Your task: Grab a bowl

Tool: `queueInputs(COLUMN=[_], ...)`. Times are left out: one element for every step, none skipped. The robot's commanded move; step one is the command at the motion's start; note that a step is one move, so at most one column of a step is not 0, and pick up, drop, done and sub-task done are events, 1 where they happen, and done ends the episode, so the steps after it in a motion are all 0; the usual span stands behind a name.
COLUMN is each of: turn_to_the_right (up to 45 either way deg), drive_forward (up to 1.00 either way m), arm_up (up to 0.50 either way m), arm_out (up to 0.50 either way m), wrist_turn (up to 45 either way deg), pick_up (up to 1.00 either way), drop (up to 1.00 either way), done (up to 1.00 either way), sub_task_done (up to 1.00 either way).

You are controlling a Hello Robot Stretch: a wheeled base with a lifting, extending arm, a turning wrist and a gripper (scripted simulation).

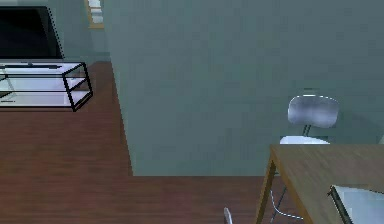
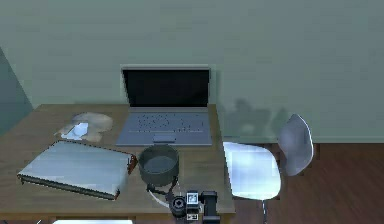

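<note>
Bowl: you had a dark grey bowl point(image 2: 158, 163) standing upright on the wooden counter point(image 2: 40, 135), close to its near edge and somewhat toward the arm side view's right.
Pincer: its dark body point(image 2: 158, 192) showed at the counter's near edge, directly below the bowl in the arm side view, with the two white marker squares point(image 2: 186, 205) on it.
Bowl against pincer: the bowl sat right at the pincer's far end, and you could not tell whether the fingers touched the bowl, stood beside it or hung over it.
Pincer's state: with the bowl on the counter behind it, you could not tell whether it held anything, nor how its fingers were set.
Open laptop point(image 2: 168, 105): it stood by the counter's far edge, screen dark and facing you, its keyboard just beyond the bowl.
Closed book point(image 2: 78, 168): grey and flat, it lay along the near edge, just beside the bowl on the arm side view's left.
Pale round plate point(image 2: 92, 123): it lay toward the far corner on the arm side view's left, well apart from the bowl.
White chair point(image 2: 262, 168): it stood off the counter's end on the arm side view's right.
Forward view: you faced a teal wall point(image 1: 220, 80) over wooden floor point(image 1: 60, 150), with a television point(image 1: 25, 32) on a white stand point(image 1: 45, 85) at the upper left.
</note>
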Motion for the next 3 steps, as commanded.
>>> queueInputs(turn_to_the_right=[0.0,0.0,0.0], drive_forward=[0.00,0.00,0.00], arm_up=[0.00,0.10,0.00], arm_out=[0.00,0.00,0.00], wrist_turn=[0.0,0.0,0.0], pick_up=[1.00,0.00,0.00], drop=[0.00,0.00,0.00], done=[0.00,0.00,1.00], sub_task_done=[0.00,0.00,0.00])
